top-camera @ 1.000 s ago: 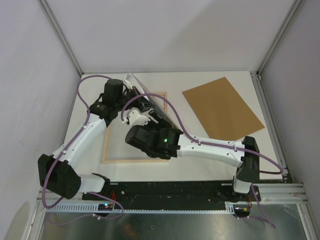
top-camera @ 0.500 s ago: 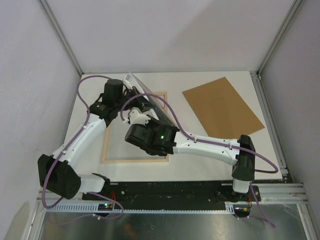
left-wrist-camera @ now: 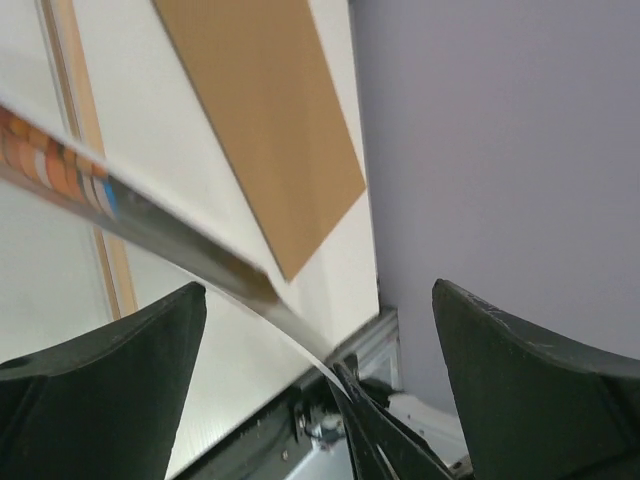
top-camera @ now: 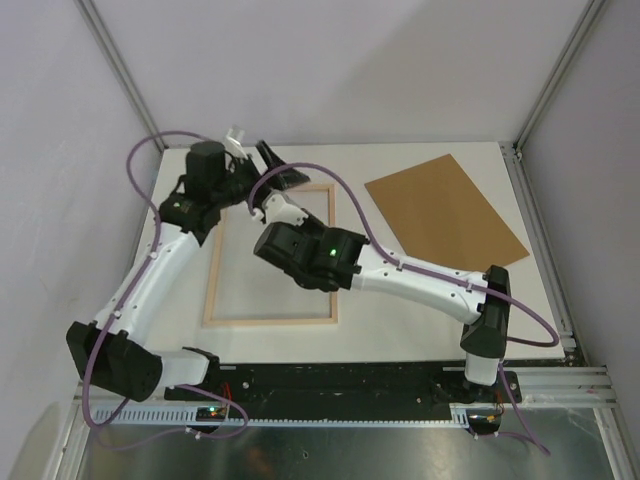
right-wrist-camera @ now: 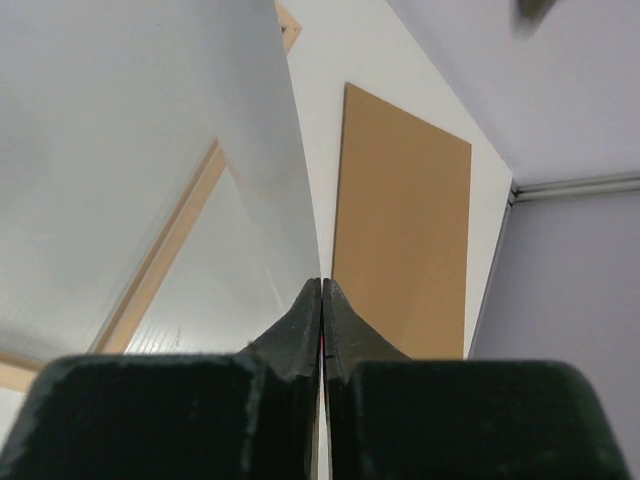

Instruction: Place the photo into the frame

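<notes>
The frame (top-camera: 270, 320) lies flat on the white table, pale wood side up, left of centre. The photo (top-camera: 284, 177) hangs above its far end, nearly edge-on from the top view. My right gripper (top-camera: 268, 192) is shut on its edge. In the right wrist view the jaws (right-wrist-camera: 322, 285) pinch the thin sheet, and the photo's white back (right-wrist-camera: 200, 150) bows away to the left. My left gripper (top-camera: 250, 150) stands open just behind, holding nothing. In the left wrist view the photo (left-wrist-camera: 150, 225) curves between the wide-apart fingers (left-wrist-camera: 110, 380).
A plain brown backing board (top-camera: 445, 215) lies flat at the table's back right, also seen as the board (right-wrist-camera: 400, 230) and the board (left-wrist-camera: 260, 130). Grey walls and metal posts close in the table on three sides. The left arm's purple cable loops near the back left corner.
The left gripper opened, let go of the photo and drew back toward the far left. The right gripper closed on the photo's edge and moved a little farther over the frame.
</notes>
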